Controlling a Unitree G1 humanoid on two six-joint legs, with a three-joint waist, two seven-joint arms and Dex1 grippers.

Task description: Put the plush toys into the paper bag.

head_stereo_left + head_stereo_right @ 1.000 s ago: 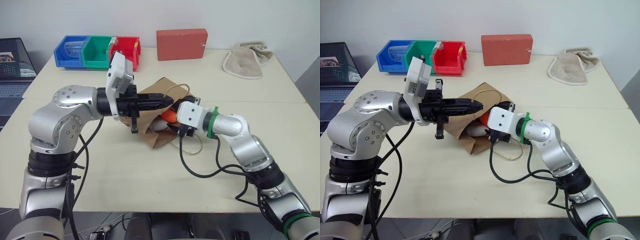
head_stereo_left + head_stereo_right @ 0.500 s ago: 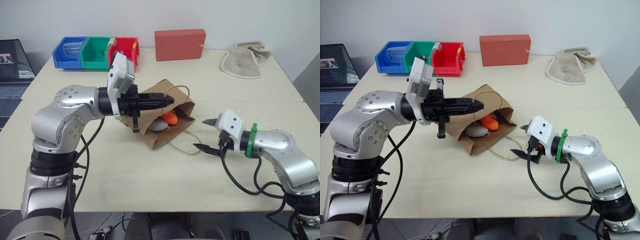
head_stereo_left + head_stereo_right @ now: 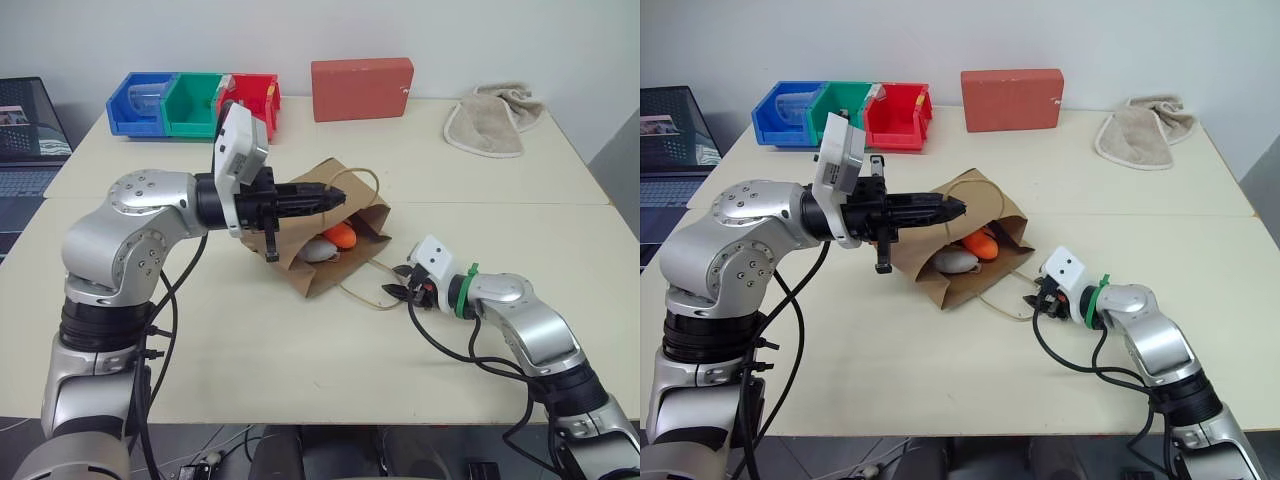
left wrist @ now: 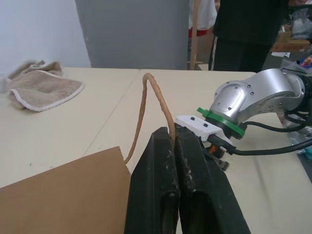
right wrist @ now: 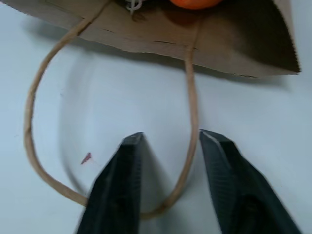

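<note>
Both plush toys (image 3: pixel 330 241) lie inside the paper bag (image 3: pixel 322 270). The left pincer (image 3: pixel 335 198), pressed together, pinches the upper handle. The right pincer (image 3: pixel 395 293), partly spread, straddles the lower handle (image 5: pixel 190 102) on the tabletop (image 3: pixel 300 370).

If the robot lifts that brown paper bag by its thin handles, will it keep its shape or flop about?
Probably it sags a bit: the paper bag is thin creased kraft, and its mouth stays open where the left gripper pinches the upper handle. The lower handle lies limp on the table, so it likely bends easily. The orange carrot and white toy inside look light.
</note>
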